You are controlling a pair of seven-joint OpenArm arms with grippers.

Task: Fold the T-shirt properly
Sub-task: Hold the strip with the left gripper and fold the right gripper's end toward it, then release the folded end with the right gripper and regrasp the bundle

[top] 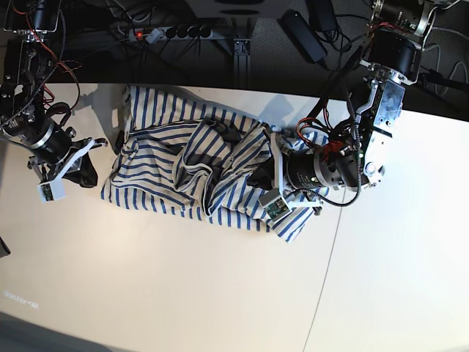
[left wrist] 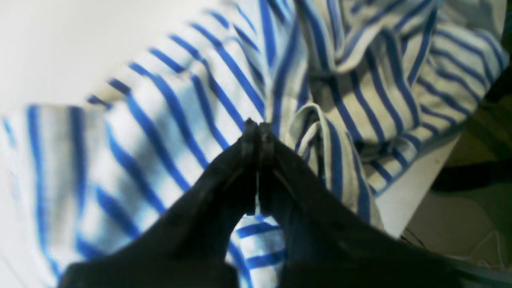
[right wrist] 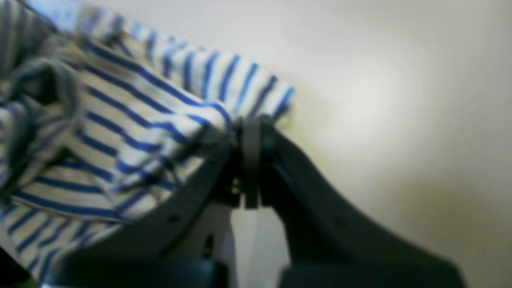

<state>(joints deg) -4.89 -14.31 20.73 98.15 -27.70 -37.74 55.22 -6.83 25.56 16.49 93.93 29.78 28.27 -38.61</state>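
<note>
Left end effector (left wrist: 256, 128) nearest, jaws pressed together over the T-shirt (left wrist: 168, 120); whether cloth is pinched, cannot tell. Right end effector (right wrist: 253, 124) also pressed together, at the shirt's edge, view blurred. Shirt lies crumpled on the desk (top: 183, 286) between both arms. No readable writing.

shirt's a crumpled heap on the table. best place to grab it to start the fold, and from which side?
Grip the T-shirt at its outer edges, one hand per end, coming in low from each end of the heap. The middle is bunched in overlapping folds; only the ends lie thin and flat on the table. Both hands, left hand and right hand, are shut there.
</note>
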